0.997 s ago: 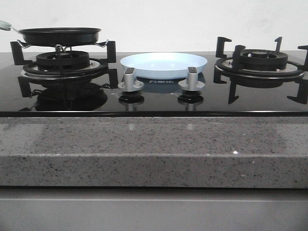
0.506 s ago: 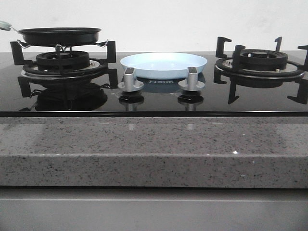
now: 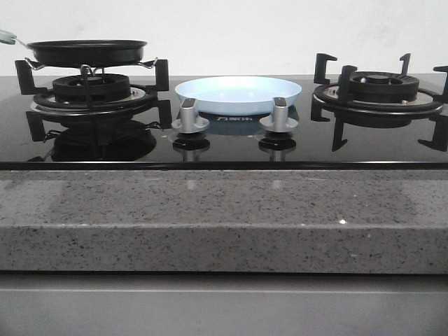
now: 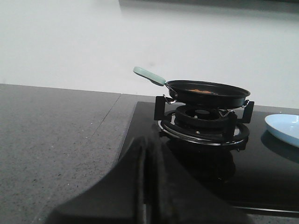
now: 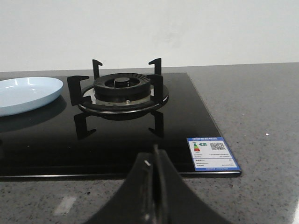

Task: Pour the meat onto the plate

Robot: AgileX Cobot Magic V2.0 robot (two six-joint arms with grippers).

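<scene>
Nearest, both grippers, left (image 4: 148, 186) and right (image 5: 154, 186), have their jaws pressed together, holding nothing, low over the bench (image 3: 210, 203). A blue label (image 5: 212, 153) on the hob's corner carries a QR code; its writing is too small to read. Beyond the knobs (image 3: 189, 115) lies the plate (image 3: 238, 93), bare. Farthest, the pan (image 4: 208, 92) on the left burner holds the meat (image 4: 200, 90): loose, light pieces, probably sliding easily. The pale-green handle (image 4: 148, 75) looks the place to grasp.

A blue-and-white sticker (image 5: 212, 153) lies at the near corner of the black glass hob (image 5: 117, 140); it carries a QR code and lines of small print, none legible. A pale brand mark (image 3: 234, 119) is printed on the glass between the two control knobs (image 3: 190, 116), too blurred to read
</scene>
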